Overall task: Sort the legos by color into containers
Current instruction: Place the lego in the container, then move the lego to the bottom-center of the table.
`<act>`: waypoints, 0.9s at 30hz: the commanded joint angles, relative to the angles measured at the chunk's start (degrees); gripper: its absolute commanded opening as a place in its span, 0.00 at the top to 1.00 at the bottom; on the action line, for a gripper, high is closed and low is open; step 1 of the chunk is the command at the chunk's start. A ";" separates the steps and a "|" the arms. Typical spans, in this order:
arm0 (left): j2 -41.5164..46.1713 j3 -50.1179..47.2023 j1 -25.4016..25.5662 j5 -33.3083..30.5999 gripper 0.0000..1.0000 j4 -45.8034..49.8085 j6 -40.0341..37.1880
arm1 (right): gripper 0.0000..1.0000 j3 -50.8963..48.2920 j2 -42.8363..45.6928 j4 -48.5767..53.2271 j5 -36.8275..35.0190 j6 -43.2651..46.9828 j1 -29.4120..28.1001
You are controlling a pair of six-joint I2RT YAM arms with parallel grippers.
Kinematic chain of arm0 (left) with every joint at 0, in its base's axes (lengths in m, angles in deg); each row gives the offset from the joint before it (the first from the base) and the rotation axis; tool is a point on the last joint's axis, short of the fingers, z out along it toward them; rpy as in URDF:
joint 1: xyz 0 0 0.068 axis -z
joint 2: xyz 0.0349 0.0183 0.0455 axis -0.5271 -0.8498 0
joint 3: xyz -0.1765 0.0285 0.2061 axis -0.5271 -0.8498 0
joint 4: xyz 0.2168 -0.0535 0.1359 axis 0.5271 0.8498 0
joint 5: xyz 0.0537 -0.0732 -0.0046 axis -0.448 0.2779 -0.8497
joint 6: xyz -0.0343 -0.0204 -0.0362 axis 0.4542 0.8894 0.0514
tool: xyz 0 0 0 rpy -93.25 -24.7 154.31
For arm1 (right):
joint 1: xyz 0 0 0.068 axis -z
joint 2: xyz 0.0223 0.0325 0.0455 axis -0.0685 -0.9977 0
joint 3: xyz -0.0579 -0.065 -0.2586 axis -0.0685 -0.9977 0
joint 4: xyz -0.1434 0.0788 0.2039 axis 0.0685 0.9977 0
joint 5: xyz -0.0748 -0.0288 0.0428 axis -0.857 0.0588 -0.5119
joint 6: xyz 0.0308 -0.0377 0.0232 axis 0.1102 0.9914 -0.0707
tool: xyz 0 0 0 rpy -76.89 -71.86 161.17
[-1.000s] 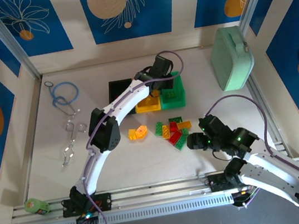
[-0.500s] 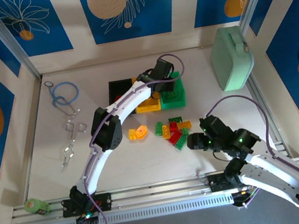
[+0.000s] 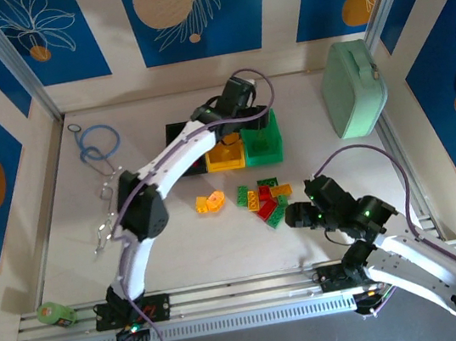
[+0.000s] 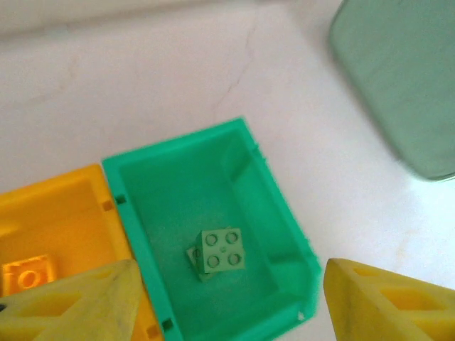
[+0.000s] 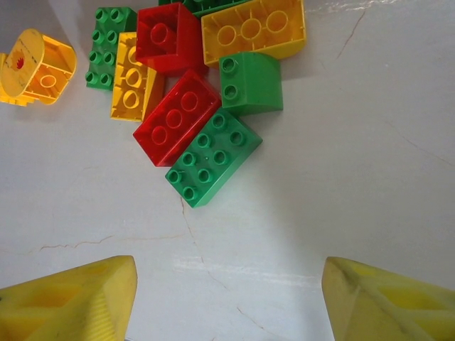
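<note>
My left gripper hangs open above the green bin, with nothing between its fingers. A pale green brick lies on that bin's floor. The yellow bin next to it holds an orange brick, and the black bin stands at the left of the row. Loose legos lie in a heap mid-table. My right gripper is open just short of the heap, nearest a green brick and a red one.
Two orange pieces lie left of the heap. A large mint-green case stands at the back right. A blue cable ring and metal tools lie at the left.
The left arm's elbow has swung left and its wrist has shifted slightly back and left over the bins. The right arm has not moved.
</note>
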 commanded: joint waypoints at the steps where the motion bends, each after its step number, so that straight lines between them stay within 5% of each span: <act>1: 11.95 -11.30 2.13 -2.28 0.32 -8.93 -0.94 | 0.30 2.29 -2.22 -0.21 -0.29 0.13 -0.09; 12: 40.84 -56.50 6.38 -9.73 0.33 -22.28 7.08 | 0.30 4.72 -18.98 -6.94 4.16 -1.60 -0.39; 27: 66.31 -88.44 14.00 -19.91 0.35 -13.84 22.20 | 0.34 8.88 -38.14 -12.91 1.18 -5.52 -3.08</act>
